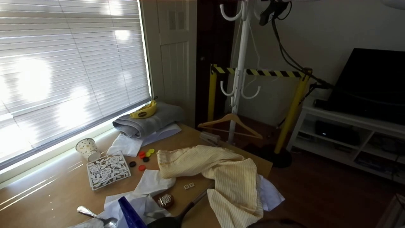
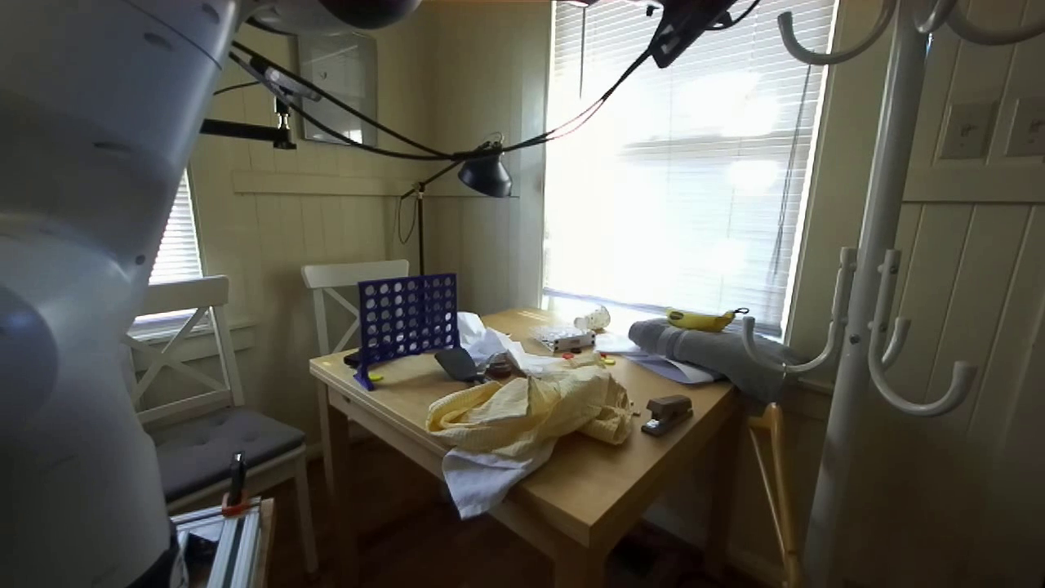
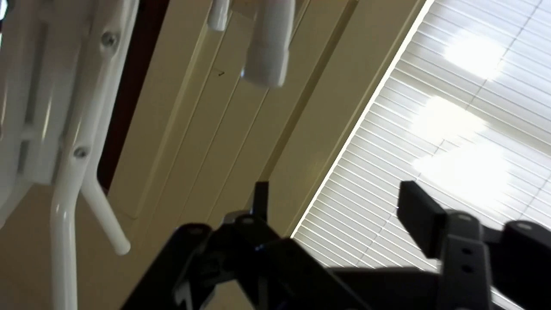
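In an exterior view, shows a white coat rack (image 1: 243, 47) just beyond the edge of a cluttered table (image 1: 63, 183), with a wooden clothes hanger (image 1: 233, 117) dangling low on it. Also shows black cables (image 1: 323, 83) trailing in mid-air near an upper hook (image 1: 231, 18). Could snag those cables on the hook in a sideways sweep, most likely through too much slack, and drag the rack over.

In an exterior view, traces the same cables (image 2: 457, 155) sagging from beside a robot arm (image 2: 82, 269) and finds the hanger (image 2: 783, 482) nearly edge-on below a lower hook (image 2: 839, 304), beside the table. Could shake the hanger loose with a bump to the rack, for want of clearance among so many hooks, and let it fall.

In the wrist view, catches the end effector (image 3: 338, 204) wide apart, with bare air between the pads (image 3: 419, 215) and no grip on anything. Sees a white hook (image 3: 267, 56) above the pads, with no contact showing, and more of the rack along the left of the view. Cannot tell the gap in depth. Could clip the hook with one pad, given that blind spot and so broad an opening.
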You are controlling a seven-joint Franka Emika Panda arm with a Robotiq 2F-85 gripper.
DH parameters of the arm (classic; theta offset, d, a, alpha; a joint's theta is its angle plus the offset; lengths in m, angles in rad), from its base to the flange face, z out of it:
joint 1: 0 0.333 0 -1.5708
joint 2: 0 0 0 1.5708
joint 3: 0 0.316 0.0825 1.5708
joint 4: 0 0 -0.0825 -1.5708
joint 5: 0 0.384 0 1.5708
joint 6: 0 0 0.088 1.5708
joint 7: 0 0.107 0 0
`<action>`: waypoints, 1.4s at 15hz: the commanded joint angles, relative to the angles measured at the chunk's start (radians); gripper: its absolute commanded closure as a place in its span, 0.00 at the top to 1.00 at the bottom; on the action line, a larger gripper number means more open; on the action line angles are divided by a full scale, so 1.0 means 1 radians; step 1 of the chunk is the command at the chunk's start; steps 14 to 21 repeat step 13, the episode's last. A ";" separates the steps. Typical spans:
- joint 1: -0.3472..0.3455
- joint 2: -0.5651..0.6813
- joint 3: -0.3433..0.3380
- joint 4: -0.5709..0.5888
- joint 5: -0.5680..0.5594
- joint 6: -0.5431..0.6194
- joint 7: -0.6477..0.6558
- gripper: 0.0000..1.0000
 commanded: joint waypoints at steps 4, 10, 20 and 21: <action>0.138 -0.018 -0.024 -0.029 -0.194 0.162 0.028 1.00; 0.201 -0.015 0.000 -0.081 -0.175 0.159 -0.031 1.00; 0.209 -0.004 0.006 -0.067 -0.157 0.155 -0.015 1.00; 0.209 -0.004 0.006 -0.067 -0.157 0.155 -0.015 1.00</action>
